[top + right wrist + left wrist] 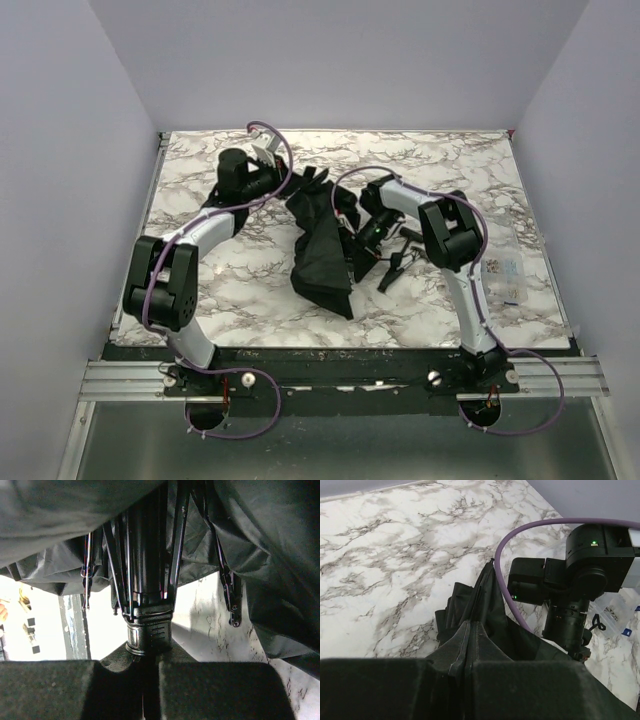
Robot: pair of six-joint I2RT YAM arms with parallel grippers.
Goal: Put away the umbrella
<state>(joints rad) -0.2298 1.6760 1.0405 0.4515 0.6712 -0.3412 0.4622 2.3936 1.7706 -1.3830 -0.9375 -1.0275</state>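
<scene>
The umbrella is a loose, half-collapsed bundle of black fabric in the middle of the marble table. My left gripper is at its far left end. In the left wrist view the gripper is shut on a raised fold of the umbrella's fabric. My right gripper is at the umbrella's right side, under the fabric. In the right wrist view the gripper is shut on the shaft just below the black runner, with the thin ribs and canopy fabric hanging above and around it.
Small black tools lie just right of the umbrella, near the right arm's elbow. A clear plastic packet lies near the table's right edge and also shows in the left wrist view. The right wrist is close to my left gripper.
</scene>
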